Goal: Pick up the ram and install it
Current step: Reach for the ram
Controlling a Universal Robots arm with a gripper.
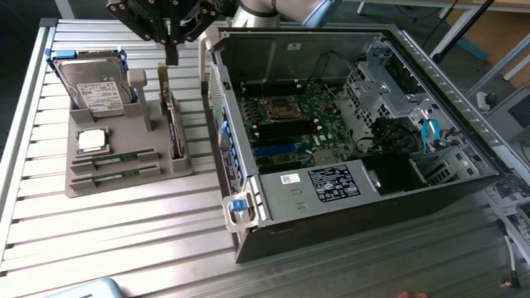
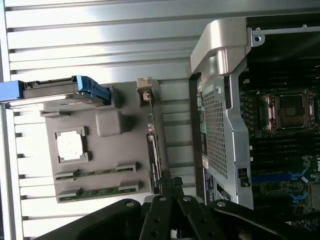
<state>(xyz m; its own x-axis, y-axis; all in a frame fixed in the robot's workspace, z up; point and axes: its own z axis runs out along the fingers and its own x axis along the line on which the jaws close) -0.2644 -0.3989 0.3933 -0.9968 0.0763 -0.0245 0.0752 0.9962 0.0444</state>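
Black metal gripper (image 1: 171, 54) shut and empty over tall dark expansion card (image 1: 174, 127) (not thin green circuit-board ram stick (image 1: 112, 159)): risk of clipping card.

My tool (image 2: 172, 184) sits closed near the dark card (image 2: 154, 150). Two ram sticks (image 2: 95, 173) lie in the grey tray (image 2: 115, 150)

The ribbed silver metal table top (image 1: 99, 223) has a brushed, softly reflective finish. The flat grey plastic holder tray (image 1: 136, 139) looks matt and smooth. The square silver processor chip (image 1: 91, 140) and the rectangular metal-lidded hard drive (image 1: 95, 87) gleam. The thin green circuit-board ram sticks (image 1: 113, 159) look dull. The open grey sheet-metal computer case (image 1: 277, 186) is bare, partly perforated.
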